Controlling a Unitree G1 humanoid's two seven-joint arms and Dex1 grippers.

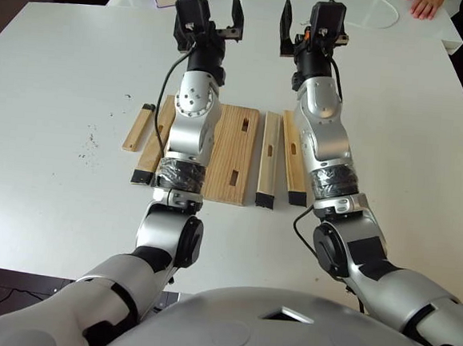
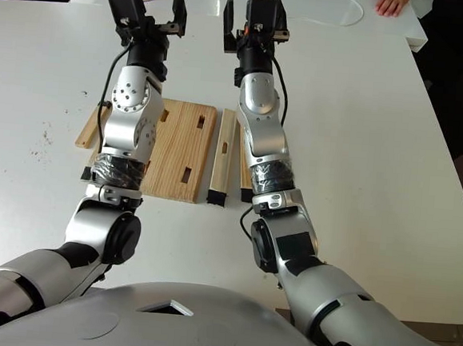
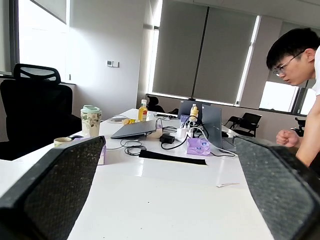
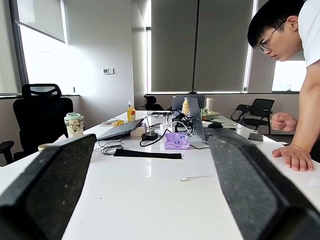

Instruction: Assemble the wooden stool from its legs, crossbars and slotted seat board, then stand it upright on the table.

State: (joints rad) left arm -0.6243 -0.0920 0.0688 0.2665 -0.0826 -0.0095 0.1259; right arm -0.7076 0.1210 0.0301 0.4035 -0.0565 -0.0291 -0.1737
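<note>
Plainly rectangular, pale-wood seat board (image 1: 231, 153)

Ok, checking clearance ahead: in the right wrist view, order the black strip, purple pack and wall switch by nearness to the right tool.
1. black strip, flat on the table ahead of the right tool.
2. purple pack, beyond the strip.
3. wall switch, far across the room.

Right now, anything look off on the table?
Nothing major. The seat board and sticks lie flat in a tidy row, unassembled, with no visible damage. The only oddity is dark specks scattered on the table to their left, like crumbs or debris.
</note>
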